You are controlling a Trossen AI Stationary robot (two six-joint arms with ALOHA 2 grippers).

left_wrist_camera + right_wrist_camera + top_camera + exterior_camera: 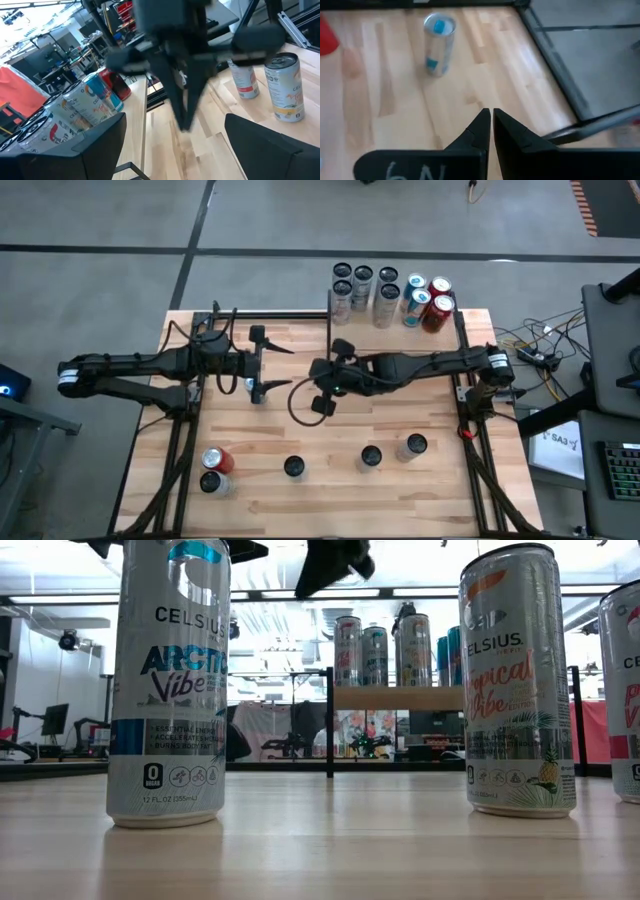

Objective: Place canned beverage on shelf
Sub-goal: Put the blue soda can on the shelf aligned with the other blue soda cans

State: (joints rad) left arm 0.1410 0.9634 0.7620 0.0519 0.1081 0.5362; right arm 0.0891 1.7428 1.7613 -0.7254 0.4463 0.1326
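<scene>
Overhead, the left gripper point(272, 365) hangs wide and empty above mid-table, facing the right gripper point(322, 404), pinched closed on nothing; cans point(385, 295) crowd the shelf point(462, 330).

Not much else around: the plank table point(320, 420) sits on a grey concrete floor point(100, 270). Right of it there's a tangle of cables point(535, 345) and a keyboard point(620, 470), and at the far left edge a blue-lit device point(8, 388).

Upright cans point(388, 295) crowd the small light-wood shelf point(395, 323) at the table's far edge; five more cans point(371, 456) stand along the near edge.
</scene>
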